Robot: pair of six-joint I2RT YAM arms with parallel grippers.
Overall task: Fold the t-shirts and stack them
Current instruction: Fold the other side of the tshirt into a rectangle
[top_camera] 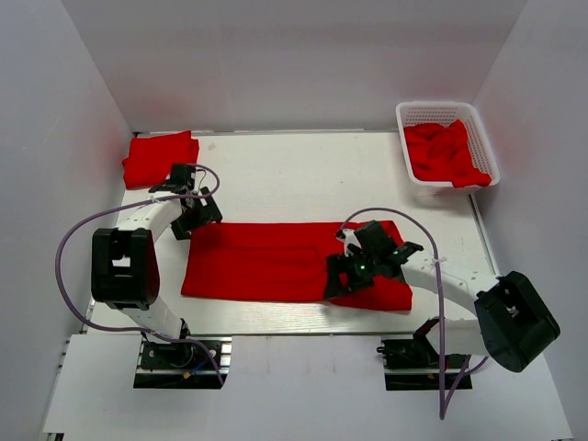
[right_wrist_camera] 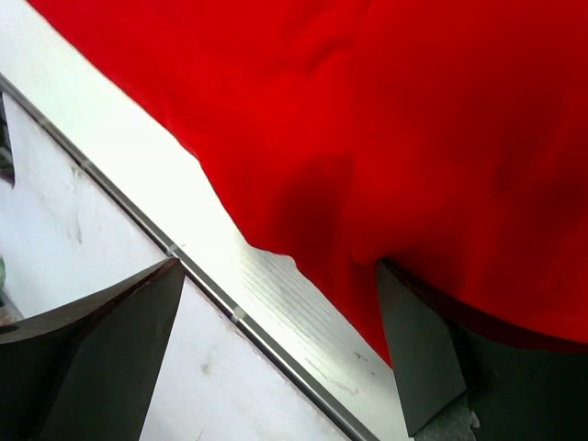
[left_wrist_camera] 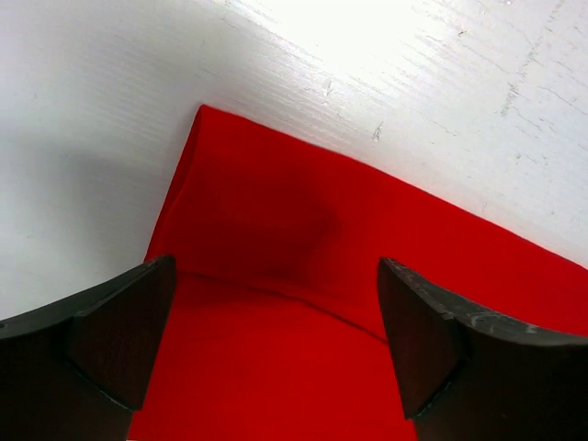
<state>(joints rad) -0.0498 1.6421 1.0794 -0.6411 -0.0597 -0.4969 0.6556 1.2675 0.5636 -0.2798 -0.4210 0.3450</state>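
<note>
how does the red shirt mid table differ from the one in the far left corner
The middle shirt lies as a long flat strip; the corner shirt is folded into a compact bundle. The left gripper and right gripper sit open over the middle shirt's ends; neither is aimed at the corner shirt. Both are plain red.

Counts, places given against white basket (top_camera: 439, 110):
- baskets: 1.
- red t-shirts outside basket: 2 lots. Long flat strip (top_camera: 276, 262) lies well left of basket and nearer arms. Folded pile (top_camera: 159, 158) lies far left of basket, same far edge; layers in pile cannot tell.
- red heap (top_camera: 446, 152) inside basket: crumpled, number of shirts cannot tell.
- arms: 2.
- grippers: 2. left gripper (top_camera: 195, 219) and right gripper (top_camera: 342, 276), both left of basket.
- purple cables: 2, one per arm.
</note>
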